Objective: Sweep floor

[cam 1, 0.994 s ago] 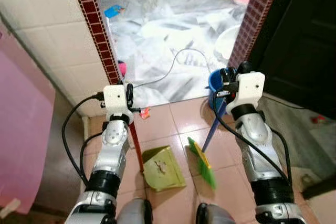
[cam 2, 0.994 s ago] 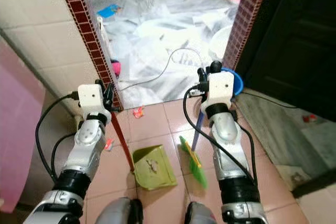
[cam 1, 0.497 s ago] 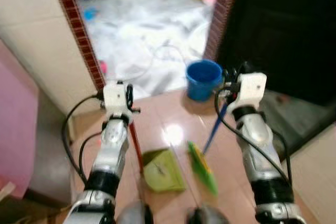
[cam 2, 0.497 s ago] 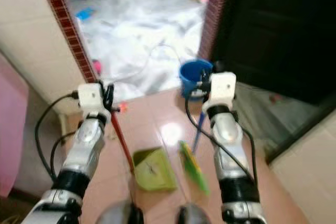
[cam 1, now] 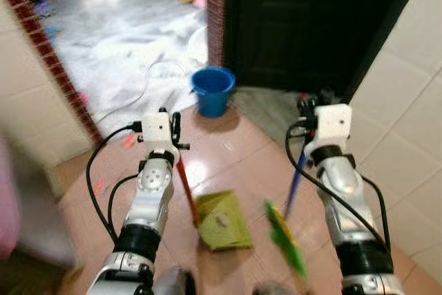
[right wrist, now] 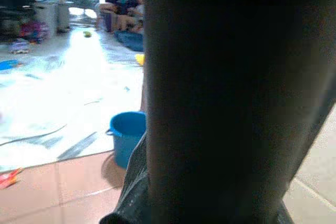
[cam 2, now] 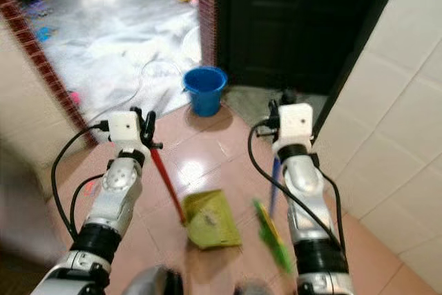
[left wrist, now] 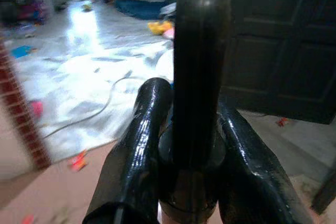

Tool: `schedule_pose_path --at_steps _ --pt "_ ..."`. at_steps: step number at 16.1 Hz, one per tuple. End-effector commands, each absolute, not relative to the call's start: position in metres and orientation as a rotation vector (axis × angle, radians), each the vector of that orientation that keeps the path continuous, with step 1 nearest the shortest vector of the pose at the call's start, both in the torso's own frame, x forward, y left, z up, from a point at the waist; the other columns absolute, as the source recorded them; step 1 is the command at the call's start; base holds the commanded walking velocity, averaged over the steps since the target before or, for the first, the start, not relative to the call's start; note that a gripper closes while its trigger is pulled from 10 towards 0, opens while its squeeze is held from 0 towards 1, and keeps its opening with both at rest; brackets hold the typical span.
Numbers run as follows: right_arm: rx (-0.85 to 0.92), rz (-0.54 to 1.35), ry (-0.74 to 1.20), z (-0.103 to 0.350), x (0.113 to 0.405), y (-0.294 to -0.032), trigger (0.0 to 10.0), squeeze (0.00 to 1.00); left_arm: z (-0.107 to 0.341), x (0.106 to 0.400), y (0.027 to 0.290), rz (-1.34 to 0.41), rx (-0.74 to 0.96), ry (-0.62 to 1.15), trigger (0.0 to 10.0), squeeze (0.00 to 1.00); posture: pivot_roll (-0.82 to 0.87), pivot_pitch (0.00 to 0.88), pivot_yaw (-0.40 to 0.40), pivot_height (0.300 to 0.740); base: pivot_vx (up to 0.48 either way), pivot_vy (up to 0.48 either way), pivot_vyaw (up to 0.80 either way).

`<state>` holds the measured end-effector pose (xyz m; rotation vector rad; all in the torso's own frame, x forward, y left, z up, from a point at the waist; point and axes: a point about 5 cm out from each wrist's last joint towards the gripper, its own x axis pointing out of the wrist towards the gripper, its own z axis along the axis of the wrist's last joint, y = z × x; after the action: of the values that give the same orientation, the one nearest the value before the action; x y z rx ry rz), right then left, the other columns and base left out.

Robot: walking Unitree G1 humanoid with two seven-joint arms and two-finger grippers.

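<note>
A green dustpan [cam 1: 222,220] rests on the pink floor tiles between my arms, with a small scrap in it. Its red handle [cam 1: 186,188] rises to my left gripper [cam 1: 176,129], which is shut on it; in the left wrist view the black fingers [left wrist: 139,145] clasp the dark handle end [left wrist: 199,77]. My right gripper [cam 1: 304,112] is shut on the blue handle [cam 1: 295,183] of a broom. The broom's green bristle head [cam 1: 285,243] is blurred, low at the right of the dustpan. The dark broom handle [right wrist: 226,98] stands close before the right wrist camera.
A blue bucket [cam 1: 212,90] stands by the doorway ahead, also in the right wrist view [right wrist: 127,129]. A dark door [cam 1: 297,25] is beyond it, a white tiled wall [cam 1: 407,136] on the right. A brick-patterned jamb [cam 1: 41,39] and cable [cam 1: 138,91] lie to the left.
The camera has swung to the right, so more of the right wall came into view and the dark door and bucket shifted left. Both grippers keep their hold; the broom head is blurred in motion.
</note>
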<state>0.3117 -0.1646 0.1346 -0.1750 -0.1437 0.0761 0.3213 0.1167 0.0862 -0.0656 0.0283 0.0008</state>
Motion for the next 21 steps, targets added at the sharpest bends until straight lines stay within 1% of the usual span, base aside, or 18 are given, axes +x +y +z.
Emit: schedule_pose_path --at_steps 1,6,8,9,10,11,12,14,17,18,19,20,21 --pt "-0.189 0.047 -0.150 0.139 0.313 -0.167 10.0 0.00 0.087 0.320 0.119 -0.012 -0.028 0.023 10.0 0.00 -0.07 0.000 0.055 0.740 0.000 0.000 0.00" --pt "-0.257 -0.025 -0.099 0.131 0.316 -0.176 10.0 0.00 0.081 0.317 0.116 -0.028 -0.026 0.046 10.0 0.00 -0.06 0.000 0.057 0.740 0.000 0.000 0.00" --pt "-0.323 -0.127 -0.076 0.132 0.315 -0.189 10.0 0.00 0.081 0.313 0.111 -0.060 -0.043 0.049 10.0 0.00 -0.06 0.000 0.059 0.740 0.000 0.000 0.00" --pt "-0.361 -0.145 -0.060 0.131 0.315 -0.193 10.0 0.00 0.080 0.313 0.110 -0.068 -0.043 0.053 10.0 0.00 -0.06 0.000 0.060 0.740 0.000 0.000 0.00" --pt "-0.382 -0.177 -0.021 0.127 0.314 -0.201 10.0 0.00 0.079 0.312 0.106 -0.089 -0.044 0.064 10.0 0.00 -0.07 0.000 0.062 0.740 0.000 0.000 0.00" --pt "-0.392 -0.187 0.012 0.123 0.313 -0.203 10.0 0.00 0.077 0.311 0.105 -0.098 -0.043 0.077 10.0 0.00 -0.07 0.000 0.061 0.740 0.000 0.000 0.00" --pt "-0.377 -0.217 0.088 0.112 0.311 -0.208 10.0 0.00 0.070 0.310 0.102 -0.124 -0.034 0.117 10.0 0.00 -0.07 0.000 0.062 0.740 0.000 0.000 0.00" --pt "-0.377 -0.233 0.118 0.108 0.309 -0.209 10.0 0.00 0.067 0.310 0.101 -0.134 -0.027 0.133 10.0 0.00 -0.07 0.000 0.062 0.740 0.000 0.000 0.00" --pt "-0.298 -0.256 0.255 0.091 0.305 -0.209 10.0 0.00 0.067 0.311 0.101 -0.139 -0.026 0.141 10.0 0.00 -0.07 0.000 0.061 0.740 0.000 0.000 0.00" --pt "-0.238 -0.269 0.267 0.087 0.304 -0.206 10.0 0.00 0.067 0.310 0.100 -0.144 -0.028 0.136 10.0 0.00 -0.06 0.000 0.059 0.740 0.000 0.000 0.00" --pt "-0.193 -0.269 0.261 0.087 0.305 -0.204 10.0 0.00 0.066 0.310 0.100 -0.144 -0.026 0.137 10.0 0.00 -0.06 0.000 0.059 0.740 0.000 0.000 0.00" --pt "-0.101 -0.262 0.217 0.092 0.309 -0.198 10.0 0.00 0.064 0.310 0.101 -0.137 -0.028 0.143 10.0 0.00 -0.06 0.000 0.061 0.740 0.000 0.000 0.00" --pt "-0.065 -0.255 0.154 0.100 0.313 -0.194 10.0 0.00 0.062 0.310 0.101 -0.124 -0.034 0.152 10.0 0.00 -0.06 0.000 0.060 0.740 0.000 0.000 0.00"
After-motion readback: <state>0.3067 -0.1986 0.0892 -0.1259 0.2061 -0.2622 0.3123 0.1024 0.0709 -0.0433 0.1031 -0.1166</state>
